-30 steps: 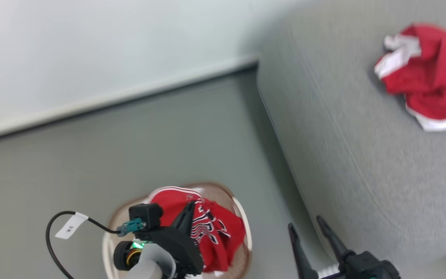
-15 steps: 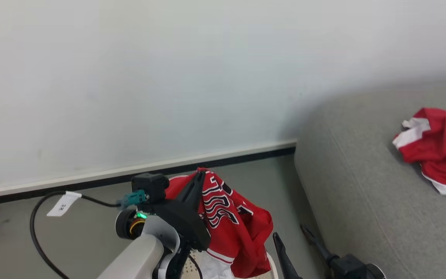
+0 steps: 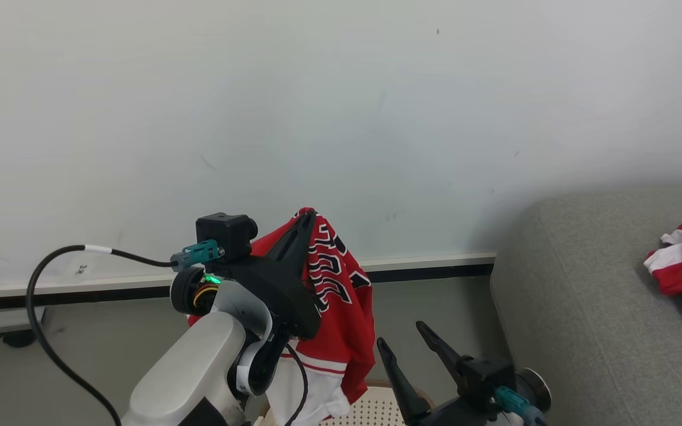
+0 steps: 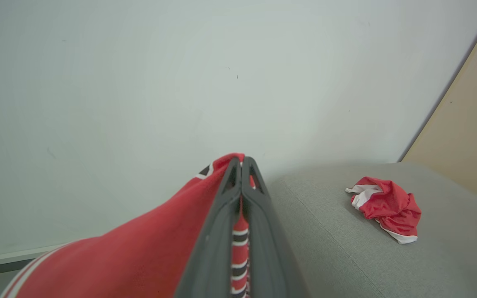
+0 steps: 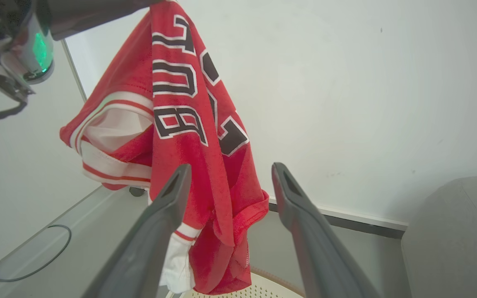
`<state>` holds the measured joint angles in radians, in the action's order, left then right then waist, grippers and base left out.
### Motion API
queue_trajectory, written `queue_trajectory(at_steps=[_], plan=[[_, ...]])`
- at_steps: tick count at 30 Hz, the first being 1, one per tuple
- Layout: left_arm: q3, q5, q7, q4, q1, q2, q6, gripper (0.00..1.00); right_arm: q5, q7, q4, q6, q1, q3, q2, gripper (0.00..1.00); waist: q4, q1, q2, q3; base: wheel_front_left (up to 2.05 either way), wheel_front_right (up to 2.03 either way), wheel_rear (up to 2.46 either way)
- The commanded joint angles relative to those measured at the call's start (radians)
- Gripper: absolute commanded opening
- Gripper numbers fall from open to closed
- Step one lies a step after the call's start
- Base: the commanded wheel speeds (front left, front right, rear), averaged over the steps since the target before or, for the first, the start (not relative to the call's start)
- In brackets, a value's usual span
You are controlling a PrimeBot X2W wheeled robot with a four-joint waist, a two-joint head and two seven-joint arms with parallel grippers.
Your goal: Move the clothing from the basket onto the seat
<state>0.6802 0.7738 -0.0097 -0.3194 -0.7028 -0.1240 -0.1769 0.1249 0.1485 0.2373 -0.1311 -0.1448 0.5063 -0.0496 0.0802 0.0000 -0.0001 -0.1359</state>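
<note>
Grips the red jersey (image 5: 189,145) in the left pincer (image 4: 242,162), both fingers pressed together on the cloth. Holds it up high in front of the pale wall (image 3: 341,118), well apart from the grey seat (image 3: 584,331). Lets it hang down over the basket (image 3: 376,408); cannot tell if the bottom hem touches the rim.

Hides most of the basket behind the jersey and the left arm. Cuts the rest off at the bottom edge of the head view, leaving just a bit of brown rim and dotted cream wall. Covers part of the jersey too, behind the dark left wrist.

Has the right pincer (image 3: 400,334) wide apart, low and just beside the jersey, with nothing between its fingers.

Shows a second red piece (image 4: 387,205) with white trim, crumpled on top of the seat. Loses its right side past the edge of the head view.

Bears big black shapes with white edges on the jersey, letters or numbers. Cannot read them, folded and turned sideways as they are. Carries a white tag (image 3: 97,249) on the black cable (image 3: 39,319) by the left wrist, with any writing too small to read.
</note>
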Motion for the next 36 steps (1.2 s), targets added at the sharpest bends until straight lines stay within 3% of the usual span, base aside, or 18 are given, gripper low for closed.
queue_trajectory(at_steps=[1,19,36], plan=[[0.002,-0.003,0.004,-0.002,-0.013,-0.002,0.005,0.0,0.013,-0.004,0.012,0.001,-0.018,0.005,-0.001,1.0,0.006,0.0,0.0001,-0.004,0.0,0.0,0.0],[0.032,0.031,0.03,0.046,-0.049,0.033,0.036,0.0,0.114,-0.053,0.242,0.001,-0.203,0.069,-0.001,1.0,0.032,0.0,0.0001,-0.01,0.0,0.0,0.0],[0.1,0.088,0.128,0.289,-0.028,0.058,0.009,0.0,0.259,-0.043,0.388,0.001,-0.316,0.161,-0.001,1.0,0.059,0.0,0.0001,-0.019,0.0,0.0,0.0]])
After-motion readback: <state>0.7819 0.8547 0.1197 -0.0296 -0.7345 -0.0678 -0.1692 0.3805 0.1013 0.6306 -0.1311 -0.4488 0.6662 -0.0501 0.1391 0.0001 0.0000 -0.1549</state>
